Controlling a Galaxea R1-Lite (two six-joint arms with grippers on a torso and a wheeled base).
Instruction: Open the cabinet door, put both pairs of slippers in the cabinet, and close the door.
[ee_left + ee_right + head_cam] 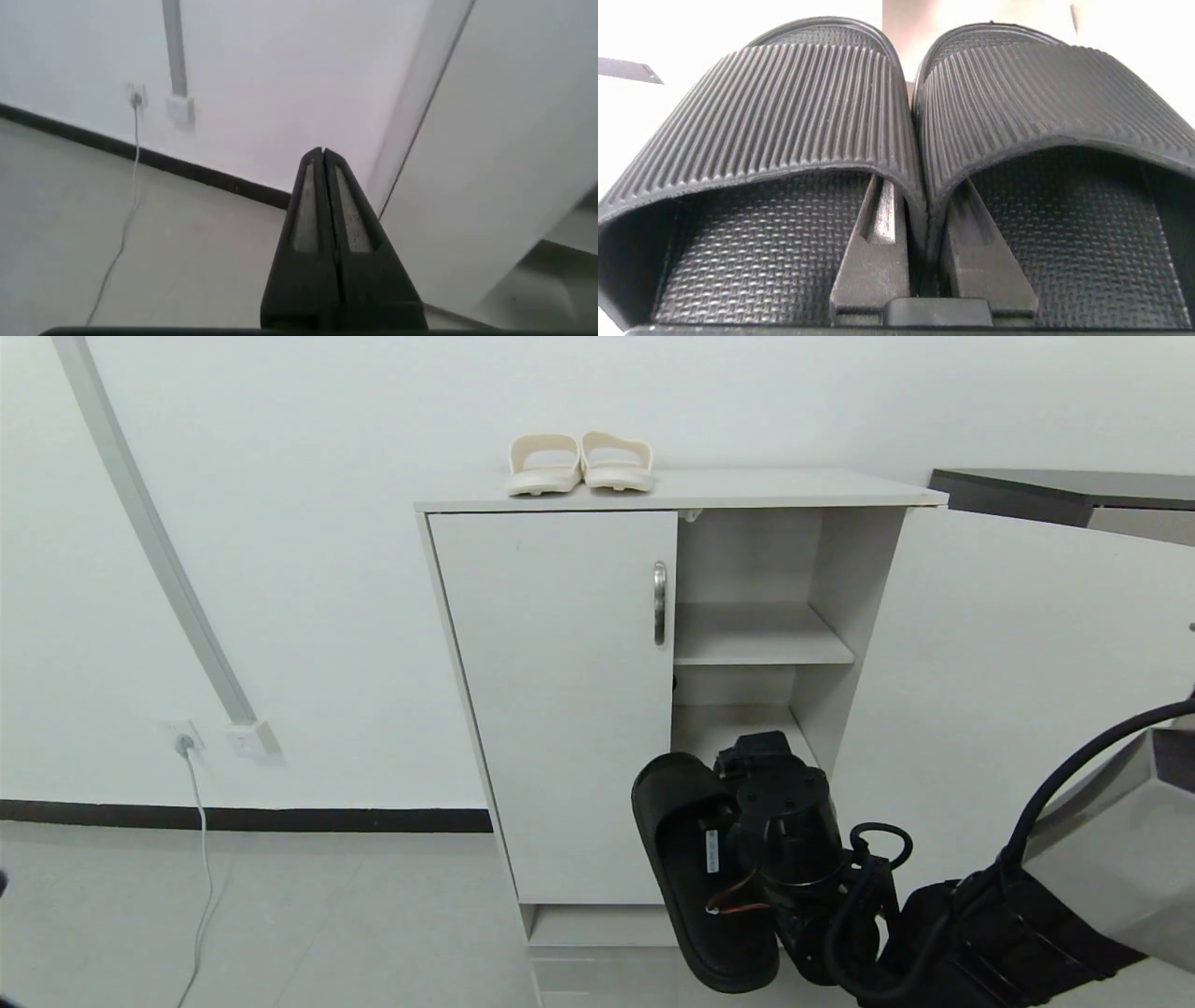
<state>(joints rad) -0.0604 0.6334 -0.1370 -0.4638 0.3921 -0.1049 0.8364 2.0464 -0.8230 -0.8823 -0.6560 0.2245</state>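
Pinching the black slippers (695, 868) together by their inner edges, my right gripper (920, 191) is hanging before the open cabinet (560, 709); my left gripper (322, 177) is sitting closed, empty.

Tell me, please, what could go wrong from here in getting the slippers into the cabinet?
1. The right pincer pinches the black slippers only by their two adjoining straps, so one could slip free.
2. The slippers hang partly before the closed left door; its edge could catch them.
3. The cream slippers sit on the cabinet top and could be forgotten.
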